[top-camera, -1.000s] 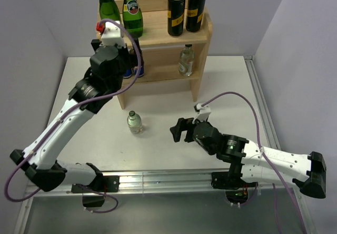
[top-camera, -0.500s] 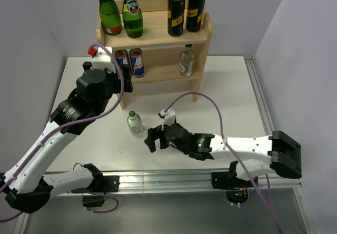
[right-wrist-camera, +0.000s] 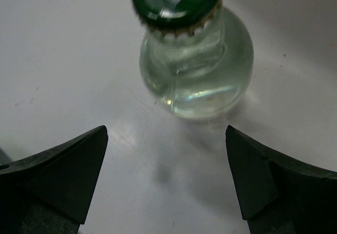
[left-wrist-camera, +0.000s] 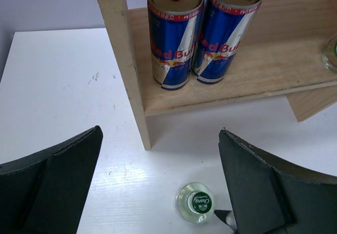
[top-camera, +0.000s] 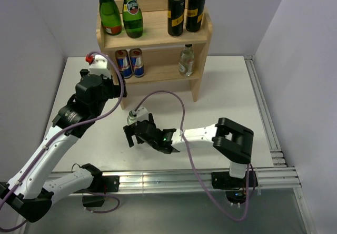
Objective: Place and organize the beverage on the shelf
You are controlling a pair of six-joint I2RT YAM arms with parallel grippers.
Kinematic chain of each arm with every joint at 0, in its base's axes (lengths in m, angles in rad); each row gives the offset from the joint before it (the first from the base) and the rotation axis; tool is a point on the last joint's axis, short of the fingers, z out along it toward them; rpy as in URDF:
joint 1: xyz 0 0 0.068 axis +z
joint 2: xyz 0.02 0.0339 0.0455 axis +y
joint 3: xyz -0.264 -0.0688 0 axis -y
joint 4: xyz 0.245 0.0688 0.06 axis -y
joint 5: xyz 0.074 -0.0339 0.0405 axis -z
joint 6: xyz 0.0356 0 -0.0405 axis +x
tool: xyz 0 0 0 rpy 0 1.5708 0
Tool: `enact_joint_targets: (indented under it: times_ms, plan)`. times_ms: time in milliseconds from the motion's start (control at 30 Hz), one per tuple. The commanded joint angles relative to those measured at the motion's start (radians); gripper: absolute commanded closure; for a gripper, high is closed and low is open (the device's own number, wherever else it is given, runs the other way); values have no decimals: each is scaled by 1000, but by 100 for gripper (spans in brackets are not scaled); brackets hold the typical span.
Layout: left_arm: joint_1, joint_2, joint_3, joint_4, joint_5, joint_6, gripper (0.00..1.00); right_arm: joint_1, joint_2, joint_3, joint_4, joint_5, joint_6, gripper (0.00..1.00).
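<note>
A small clear bottle with a green cap (top-camera: pixel 132 118) (left-wrist-camera: pixel 196 202) (right-wrist-camera: pixel 195 81) stands upright on the white table in front of the shelf (top-camera: pixel 158 33) (left-wrist-camera: pixel 237 94). My right gripper (top-camera: pixel 138 135) (right-wrist-camera: pixel 166 134) is open just on the near side of it, one finger to each side and nothing between them. My left gripper (top-camera: pixel 111 93) (left-wrist-camera: pixel 159 134) hangs open and empty by the shelf's left leg. Two green bottles (top-camera: pixel 119 11) and two black cans (top-camera: pixel 186 10) stand on the top board. Two Red Bull cans (top-camera: pixel 130 62) (left-wrist-camera: pixel 200 31) and another clear bottle (top-camera: pixel 186 60) stand on the lower board.
The shelf's left side panel (left-wrist-camera: pixel 129 76) stands just ahead of my left gripper. A purple cable (top-camera: pixel 181 107) loops from my right arm across the table. Grey walls close in the table at the back and both sides, and a metal rail (top-camera: pixel 174 178) runs along the near edge.
My left gripper has drawn back from the shelf's lower board, toward the near left. My right arm has swung left across the table, up to the small clear bottle.
</note>
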State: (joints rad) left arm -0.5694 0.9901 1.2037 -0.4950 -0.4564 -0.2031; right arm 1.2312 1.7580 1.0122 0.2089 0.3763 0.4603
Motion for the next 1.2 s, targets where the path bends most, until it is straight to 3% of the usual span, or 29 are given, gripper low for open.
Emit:
enact_joint_targets:
  times_ms: [0,233,633,867,1167]
  plan:
    - [16,-30,-6,75,39,7,1,-25,69,87,38,113,-15,0]
    - [42,-62,-44,102,42,4,1,-67,164,147,30,223,23,0]
    - [108,-82,-72,127,101,-19,1,-78,245,126,246,338,17,0]
    - [121,-88,-87,134,102,-24,1,-79,291,134,359,375,-23,0]
    - [132,-97,-95,139,102,-27,1,-79,351,164,380,377,-11,4]
